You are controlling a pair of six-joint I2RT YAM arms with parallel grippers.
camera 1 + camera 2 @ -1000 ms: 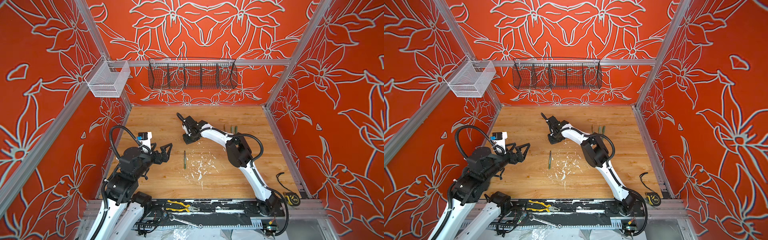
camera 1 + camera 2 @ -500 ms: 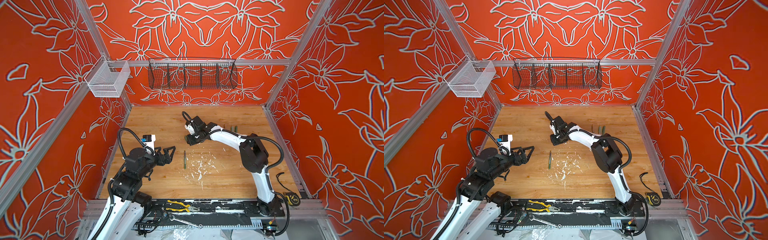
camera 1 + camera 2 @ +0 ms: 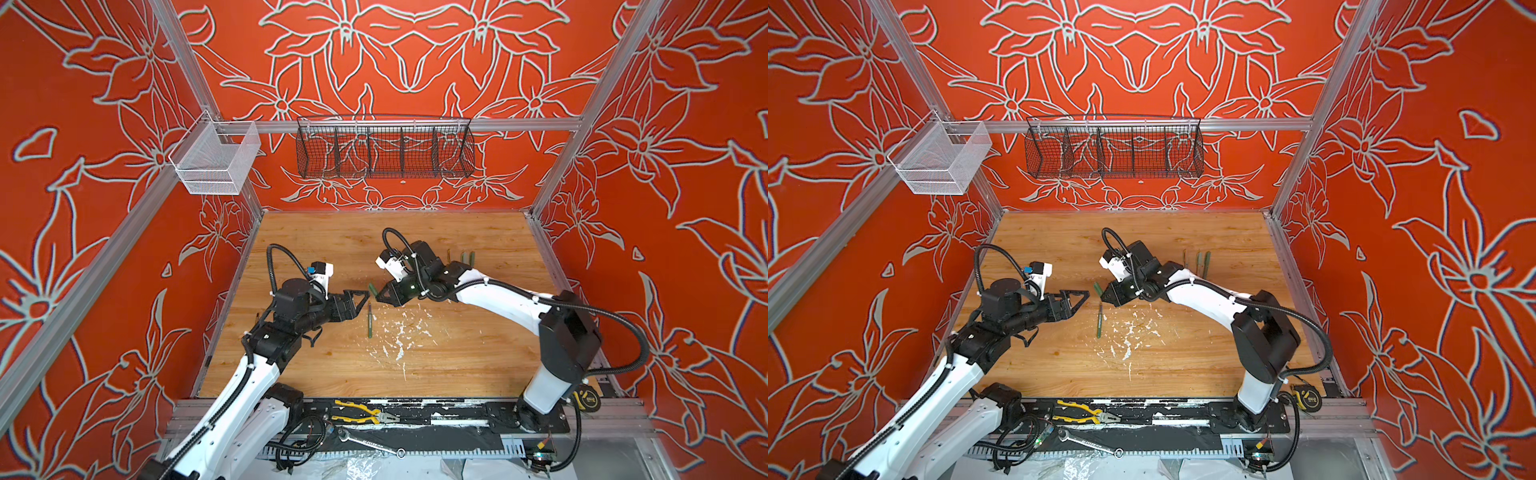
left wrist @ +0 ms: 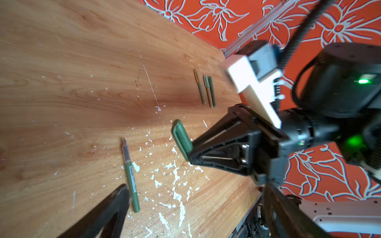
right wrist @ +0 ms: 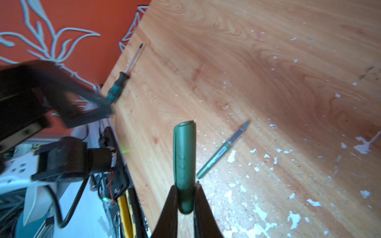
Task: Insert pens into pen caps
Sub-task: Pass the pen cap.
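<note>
My right claw pinches the green cap above the table, my left claw hangs spread beside the pen lying there; a crooked grab could jam its tip against the cap's rim.

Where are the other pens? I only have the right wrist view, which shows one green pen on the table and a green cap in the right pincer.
Observer: Three more pens lie side by side toward the back of the table, on the right arm's side, well apart from your loose pen.
Operator: Is the left pincer open? It is a blur here.
Observer: Yes, it is open, and its fingertips are near that pen's dark tip in both top views.
Operator: Is there anything by the yellow-handled pliers?
Observer: A wrench lies beside them on the front rail.
</note>
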